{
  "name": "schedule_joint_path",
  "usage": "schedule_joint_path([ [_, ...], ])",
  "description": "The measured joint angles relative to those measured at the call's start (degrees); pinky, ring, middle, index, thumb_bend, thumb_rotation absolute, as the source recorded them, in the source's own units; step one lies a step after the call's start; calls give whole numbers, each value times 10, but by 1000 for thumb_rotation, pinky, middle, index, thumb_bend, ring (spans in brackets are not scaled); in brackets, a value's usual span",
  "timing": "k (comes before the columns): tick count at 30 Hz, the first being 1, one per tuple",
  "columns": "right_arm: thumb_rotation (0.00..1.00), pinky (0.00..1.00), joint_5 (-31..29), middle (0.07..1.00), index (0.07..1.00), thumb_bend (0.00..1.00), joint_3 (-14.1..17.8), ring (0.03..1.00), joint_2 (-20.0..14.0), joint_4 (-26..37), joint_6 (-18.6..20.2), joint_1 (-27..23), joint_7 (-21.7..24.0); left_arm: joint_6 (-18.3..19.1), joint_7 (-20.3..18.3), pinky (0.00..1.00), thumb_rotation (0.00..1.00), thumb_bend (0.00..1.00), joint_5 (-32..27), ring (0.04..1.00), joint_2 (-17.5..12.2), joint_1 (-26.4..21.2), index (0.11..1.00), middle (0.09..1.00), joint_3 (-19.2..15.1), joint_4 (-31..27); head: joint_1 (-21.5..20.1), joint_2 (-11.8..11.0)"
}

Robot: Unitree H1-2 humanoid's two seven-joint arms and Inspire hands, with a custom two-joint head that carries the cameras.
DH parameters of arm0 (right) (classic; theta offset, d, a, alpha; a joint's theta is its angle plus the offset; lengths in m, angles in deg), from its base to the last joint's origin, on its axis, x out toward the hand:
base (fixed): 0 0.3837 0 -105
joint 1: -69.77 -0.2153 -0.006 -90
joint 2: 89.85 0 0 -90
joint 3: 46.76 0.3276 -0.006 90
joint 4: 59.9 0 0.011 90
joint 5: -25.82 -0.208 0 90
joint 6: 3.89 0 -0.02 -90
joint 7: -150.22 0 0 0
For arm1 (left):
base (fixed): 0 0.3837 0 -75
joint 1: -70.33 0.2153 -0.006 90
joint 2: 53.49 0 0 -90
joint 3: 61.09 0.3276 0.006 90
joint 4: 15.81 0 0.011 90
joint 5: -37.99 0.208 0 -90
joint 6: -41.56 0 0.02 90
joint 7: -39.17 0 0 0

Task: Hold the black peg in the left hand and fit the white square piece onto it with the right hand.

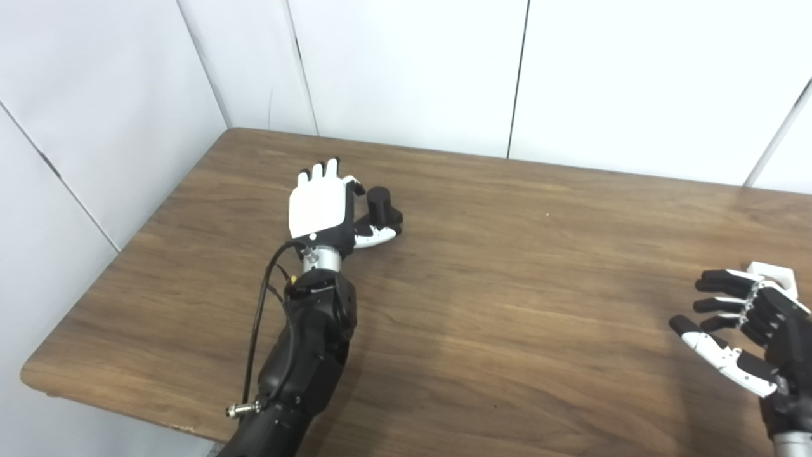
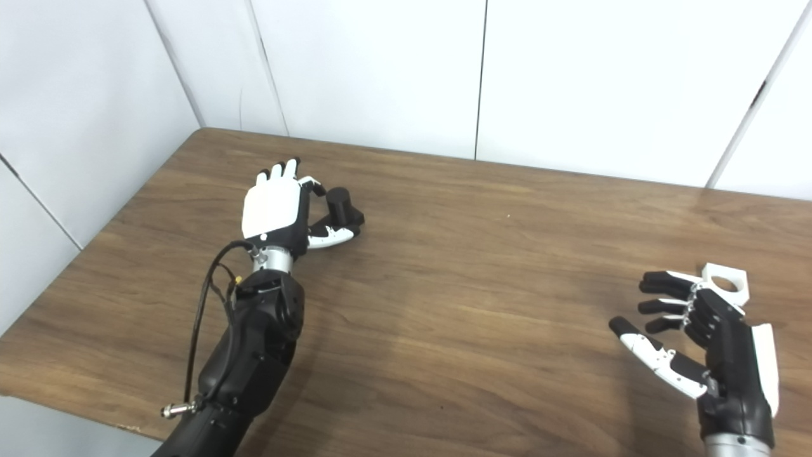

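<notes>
The black peg (image 1: 380, 204) stands upright on its square base on the wooden table (image 1: 507, 266), a little left of centre. My left hand (image 1: 322, 208) lies right beside it, open, back facing up. Its fingers stretch away from me and its thumb (image 1: 375, 237) reaches along the near side of the peg's base, not closed on it. The white square piece (image 2: 727, 282), with a round hole in its top, sits on the table at the right. My right hand (image 2: 696, 333) is just in front of it, open, with spread fingers partly covering its near side.
White wall panels (image 1: 412, 70) close off the table at the back and on the left. The table's left corner and front edge (image 1: 127, 412) are near my left forearm, from which a black cable (image 1: 260, 330) loops out.
</notes>
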Motion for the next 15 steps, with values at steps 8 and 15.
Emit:
schedule_joint_path([
  [8,0,444,2,646,637,532,0,570,0,0,9,0,0,0,5,1000,507,893,0,1000,-1,0,679,1000,0,32,-3,0],
  [15,0,440,3,646,631,530,-1,570,0,2,11,0,1,0,15,1000,483,915,-34,1000,-12,-9,640,1000,4,63,-5,1],
])
